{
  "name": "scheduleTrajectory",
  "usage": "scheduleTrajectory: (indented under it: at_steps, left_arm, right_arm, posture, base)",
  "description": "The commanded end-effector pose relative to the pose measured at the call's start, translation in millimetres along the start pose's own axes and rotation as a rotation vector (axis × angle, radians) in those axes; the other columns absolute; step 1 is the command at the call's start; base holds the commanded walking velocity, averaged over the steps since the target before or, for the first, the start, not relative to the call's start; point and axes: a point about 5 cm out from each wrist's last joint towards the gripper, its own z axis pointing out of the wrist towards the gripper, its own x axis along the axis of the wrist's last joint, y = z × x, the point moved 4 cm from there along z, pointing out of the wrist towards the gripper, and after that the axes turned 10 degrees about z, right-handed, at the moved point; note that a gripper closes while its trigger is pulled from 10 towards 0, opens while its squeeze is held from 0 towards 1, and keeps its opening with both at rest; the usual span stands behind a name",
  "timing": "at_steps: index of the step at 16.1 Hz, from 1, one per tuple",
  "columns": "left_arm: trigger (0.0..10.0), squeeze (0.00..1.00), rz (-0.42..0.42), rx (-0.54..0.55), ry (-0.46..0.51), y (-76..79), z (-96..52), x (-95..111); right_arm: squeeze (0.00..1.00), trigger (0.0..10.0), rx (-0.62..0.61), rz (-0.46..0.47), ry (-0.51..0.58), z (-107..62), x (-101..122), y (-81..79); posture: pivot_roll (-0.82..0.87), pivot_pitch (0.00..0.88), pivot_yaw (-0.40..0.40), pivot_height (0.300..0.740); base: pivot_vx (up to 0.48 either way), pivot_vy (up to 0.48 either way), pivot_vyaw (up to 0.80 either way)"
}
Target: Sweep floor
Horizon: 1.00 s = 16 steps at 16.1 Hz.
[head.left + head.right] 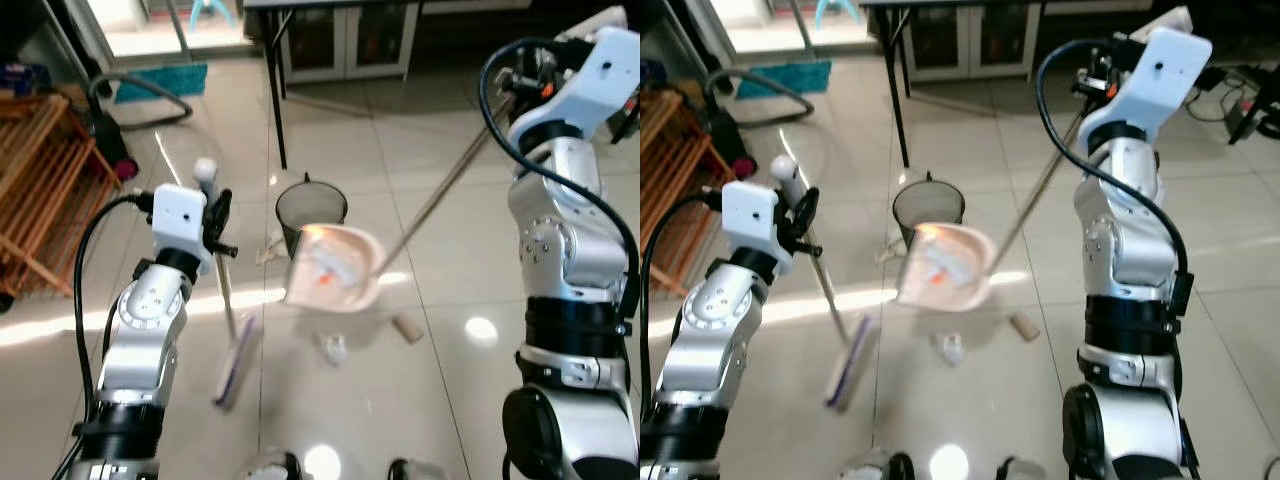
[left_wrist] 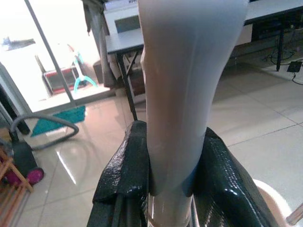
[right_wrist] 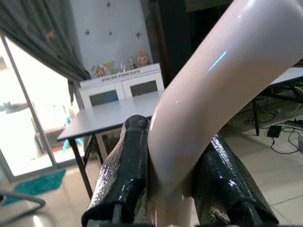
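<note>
My left gripper [image 1: 213, 222] is shut on the broom handle [image 2: 182, 85], near its white top. The broom head [image 1: 234, 362] rests on the tiled floor below it, blurred. My right gripper [image 1: 525, 80] is shut on the dustpan handle [image 3: 213, 90], a long pole that slants down to the left. The cream dustpan [image 1: 335, 265] hangs tilted in front of a small black bin [image 1: 311, 208], with white and orange scraps inside it. A crumpled white scrap [image 1: 336, 347] and a small tan cylinder [image 1: 407, 327] lie on the floor under the dustpan.
A black table leg [image 1: 276, 90] stands behind the bin, with a cabinet [image 1: 345, 40] further back. A wooden rack [image 1: 40, 190] is on the left, beside a vacuum hose [image 1: 140, 85] and a teal mat [image 1: 160, 80]. Open floor lies ahead right.
</note>
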Motion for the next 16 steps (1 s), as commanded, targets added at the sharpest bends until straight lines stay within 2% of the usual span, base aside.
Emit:
scheduleTrajectory:
  at_steps: [1, 10, 13, 16]
  left_arm:
    - [10.0, 0.00, 0.030, 0.009, 0.034, -3.3, -0.4, 10.3]
    - [10.0, 0.00, 0.039, 0.009, 0.030, -6.3, 1.0, 10.4]
    - [10.0, 0.00, 0.043, 0.003, 0.033, -5.4, 2.1, 11.4]
    - [10.0, 0.00, 0.043, 0.004, 0.028, -5.0, 2.2, 9.2]
  right_arm:
    - [0.00, 10.0, 0.023, 0.017, 0.055, 1.3, 13.0, -6.5]
    - [0.00, 10.0, -0.055, 0.023, 0.086, 3.2, 19.8, 9.8]
    - [0.00, 10.0, -0.064, 0.027, 0.098, 3.7, 21.9, 10.6]
    - [0.00, 10.0, -0.095, 0.072, 0.093, 2.7, 19.1, 17.6]
  posture:
    - [0.04, 0.083, 0.054, 0.740]
    - [0.04, 0.070, 0.059, 0.740]
    - [0.04, 0.070, 0.059, 0.740]
    - [0.04, 0.062, 0.060, 0.740]
  base:
    - [0.368, 0.000, 0.00]
    - [0.373, 0.000, 0.09]
    - [0.377, 0.000, 0.80]
    - [0.375, 0.000, 0.00]
